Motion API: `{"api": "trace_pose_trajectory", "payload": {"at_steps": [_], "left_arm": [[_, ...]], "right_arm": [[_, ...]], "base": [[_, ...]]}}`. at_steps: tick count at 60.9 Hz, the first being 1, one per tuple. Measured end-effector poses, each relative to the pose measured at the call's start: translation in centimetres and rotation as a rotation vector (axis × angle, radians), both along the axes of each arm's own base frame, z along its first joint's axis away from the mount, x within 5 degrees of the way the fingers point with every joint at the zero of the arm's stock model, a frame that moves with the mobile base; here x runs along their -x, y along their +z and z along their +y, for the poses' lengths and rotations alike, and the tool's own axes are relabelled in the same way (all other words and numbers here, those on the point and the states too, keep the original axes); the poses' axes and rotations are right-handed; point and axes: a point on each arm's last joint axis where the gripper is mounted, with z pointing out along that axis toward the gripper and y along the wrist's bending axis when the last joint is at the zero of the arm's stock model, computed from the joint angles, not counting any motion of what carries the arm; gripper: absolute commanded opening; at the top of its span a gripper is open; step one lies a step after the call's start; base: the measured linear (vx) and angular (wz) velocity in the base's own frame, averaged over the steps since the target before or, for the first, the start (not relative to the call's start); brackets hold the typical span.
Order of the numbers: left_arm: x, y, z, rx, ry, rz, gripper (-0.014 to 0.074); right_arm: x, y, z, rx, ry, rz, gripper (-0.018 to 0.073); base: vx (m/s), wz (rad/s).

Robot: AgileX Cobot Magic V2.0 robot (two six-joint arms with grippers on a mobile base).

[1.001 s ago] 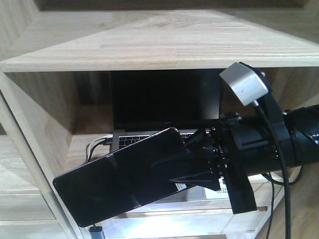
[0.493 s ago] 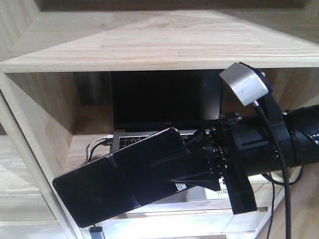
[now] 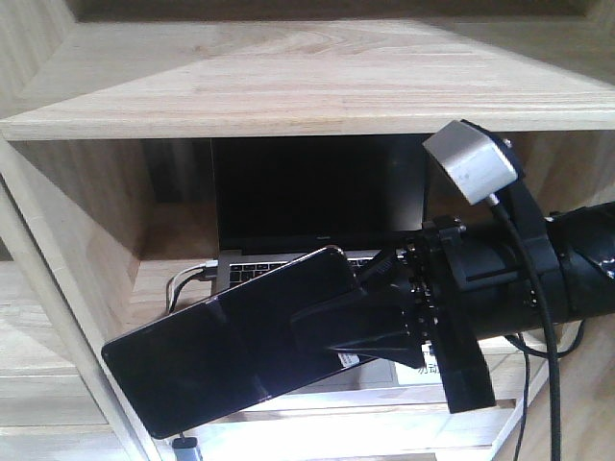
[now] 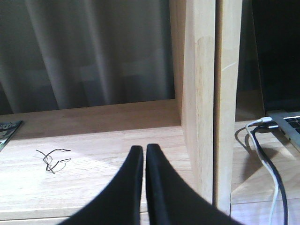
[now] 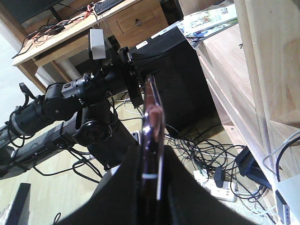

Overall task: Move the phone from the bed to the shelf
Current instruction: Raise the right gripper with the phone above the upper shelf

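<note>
The phone (image 3: 216,355), a glossy black slab, hangs tilted in the air in front of the shelf (image 3: 307,91), level with its lower compartment. My right gripper (image 3: 322,331) is shut on the phone's right end. In the right wrist view the phone (image 5: 153,117) stands edge-on between the black fingers (image 5: 183,187), its pinkish rim showing, and the gripper (image 5: 151,152) clamps it. My left gripper (image 4: 143,149) is shut with nothing in it, above a pale board of the shelf (image 4: 108,140) next to an upright divider (image 4: 201,93). The bed is out of view.
An open grey laptop (image 3: 317,197) fills the compartment behind the phone, with cables (image 4: 262,154) at its left side. A small black wire (image 4: 52,160) lies on the board. My left arm (image 5: 79,96), a power strip (image 5: 213,180) and tangled cords sit on the floor side.
</note>
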Motion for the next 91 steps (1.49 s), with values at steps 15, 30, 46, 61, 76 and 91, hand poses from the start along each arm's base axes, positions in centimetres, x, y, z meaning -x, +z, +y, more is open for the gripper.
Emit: {"api": "trace_pose_trajectory", "payload": {"at_steps": [15, 30, 46, 61, 76, 91], "left_arm": [[0.0, 0.0, 0.0, 0.000, 0.000, 0.000, 0.0001], [0.0, 0.0, 0.0, 0.000, 0.000, 0.000, 0.0001], [0.0, 0.0, 0.0, 0.000, 0.000, 0.000, 0.0001], [0.0, 0.0, 0.0, 0.000, 0.000, 0.000, 0.0001], [0.0, 0.0, 0.0, 0.000, 0.000, 0.000, 0.0001], [0.0, 0.0, 0.0, 0.000, 0.000, 0.000, 0.0001]], "right_arm": [[0.0, 0.1, 0.0, -0.007, -0.003, 0.006, -0.0002], [0.0, 1.7, 0.1, -0.057, -0.014, -0.020, -0.0002], [-0.1, 7.2, 0.2, -0.128, -0.021, -0.122, -0.0002], [-0.9, 12.2, -0.1, -0.199, -0.161, -0.277, -0.0002], [-2.7, 15.3, -0.8, -0.263, -0.385, -0.398, -0.0002], [-7.5, 15.6, 0.8, -0.262, -0.413, -0.397, -0.0002]], "base": [[0.00, 0.00], [0.00, 0.00], [0.00, 0.00], [0.00, 0.00], [0.00, 0.00], [0.00, 0.00]]}}
